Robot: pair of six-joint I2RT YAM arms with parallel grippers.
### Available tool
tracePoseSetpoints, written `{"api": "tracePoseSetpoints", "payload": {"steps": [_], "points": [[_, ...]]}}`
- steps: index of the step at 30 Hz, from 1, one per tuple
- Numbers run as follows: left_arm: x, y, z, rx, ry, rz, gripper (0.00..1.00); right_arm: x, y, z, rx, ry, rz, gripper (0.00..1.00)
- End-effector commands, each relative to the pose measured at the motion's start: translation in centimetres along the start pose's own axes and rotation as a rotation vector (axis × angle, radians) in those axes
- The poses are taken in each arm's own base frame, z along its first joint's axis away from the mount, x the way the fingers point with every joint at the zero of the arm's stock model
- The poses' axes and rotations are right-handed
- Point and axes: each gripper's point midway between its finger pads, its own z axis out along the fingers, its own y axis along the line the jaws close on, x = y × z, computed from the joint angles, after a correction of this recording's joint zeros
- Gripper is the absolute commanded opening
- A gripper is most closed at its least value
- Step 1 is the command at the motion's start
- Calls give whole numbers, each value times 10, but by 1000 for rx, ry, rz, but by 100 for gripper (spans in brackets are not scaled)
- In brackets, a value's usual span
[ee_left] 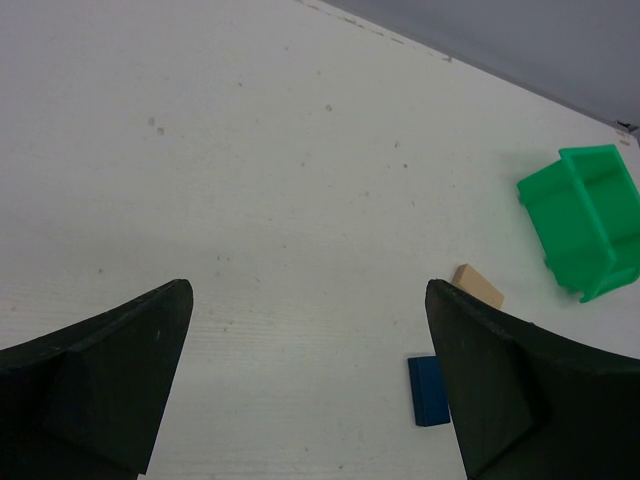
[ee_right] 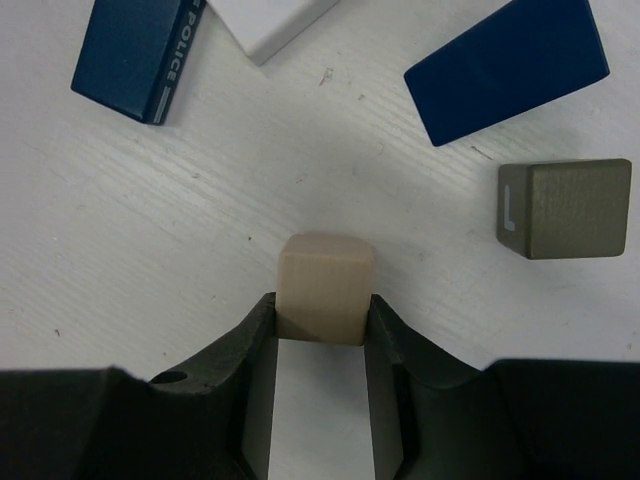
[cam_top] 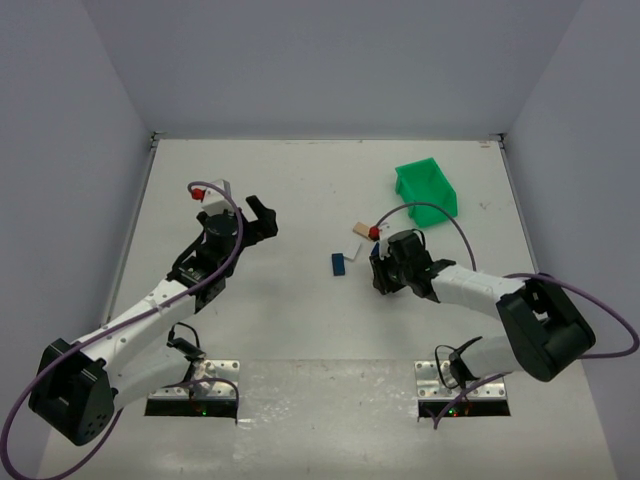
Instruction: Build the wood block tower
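Note:
My right gripper (ee_right: 322, 315) is shut on a tan wooden cube (ee_right: 325, 275) that sits on the white table. Around it lie a dark grey cube (ee_right: 565, 208), a dark blue block (ee_right: 507, 65), a blue block marked POLICE (ee_right: 135, 55) and a white piece (ee_right: 270, 20); none rests on another. In the top view the right gripper (cam_top: 383, 268) is right of a blue block (cam_top: 338, 263) and below a pale plank (cam_top: 360, 230). My left gripper (ee_left: 308, 292) is open and empty, left of the blue block (ee_left: 428, 390) and plank (ee_left: 478, 286); in the top view the left gripper (cam_top: 258, 215) is at mid-left.
A green plastic bin (cam_top: 425, 188) stands at the back right, also in the left wrist view (ee_left: 585, 215). Grey walls close the table at the back and sides. Purple cables loop off both arms.

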Motion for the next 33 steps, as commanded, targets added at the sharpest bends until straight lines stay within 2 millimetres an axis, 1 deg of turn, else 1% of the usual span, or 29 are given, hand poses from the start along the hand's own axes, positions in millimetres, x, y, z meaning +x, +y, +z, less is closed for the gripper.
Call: {"api": "tracePoseSetpoints", "payload": {"steps": [1,2,5,6,7,9,10,11,12,13,16,17,18,19,21,24,25,26,31,33], "points": [[-12,-6,2,18,-41,-14,100,-58,14,-14,-41,-151,-28,16],[-12,-5,2,17,-41,-16,100,-58,14,-14,-25,-144,0,15],[-13,-3,2,4,-43,-30,100,-88,18,-22,67,-185,171,11],[-14,-3,2,-4,-45,-36,100,-92,18,-22,126,-185,226,9],[-13,-1,2,-13,-43,-38,100,-97,30,-20,113,-196,219,8],[-15,3,1,-44,-46,-52,100,-119,59,-16,122,-270,200,8],[-15,5,0,-55,-46,-56,100,-125,73,-11,129,-281,189,8],[-16,6,-1,-63,-50,-62,100,-124,79,-5,138,-272,185,8],[-18,9,-1,-77,-54,-70,100,-127,87,0,138,-274,205,8],[-18,13,-3,-97,-56,-77,100,-133,100,3,128,-284,221,8],[-22,21,-10,-130,-78,-101,100,-126,126,15,97,-272,251,8],[-23,21,-12,-127,-84,-110,100,-127,130,16,88,-280,263,9],[-24,23,-14,-132,-92,-117,100,-119,141,18,81,-270,250,10],[-27,24,-16,-132,-104,-128,100,-116,150,17,79,-271,241,10],[-27,25,-19,-127,-111,-136,100,-109,155,18,97,-267,236,11],[-30,25,-21,-123,-129,-146,100,-91,171,17,68,-237,215,12],[-30,26,-21,-123,-129,-146,100,-90,173,17,62,-233,218,12],[-30,26,-21,-128,-128,-145,100,-77,179,16,67,-207,196,14],[-28,26,-19,-131,-118,-143,100,-46,186,12,110,-154,178,18],[-26,25,-19,-129,-112,-144,100,-39,186,11,128,-139,186,19]]}}
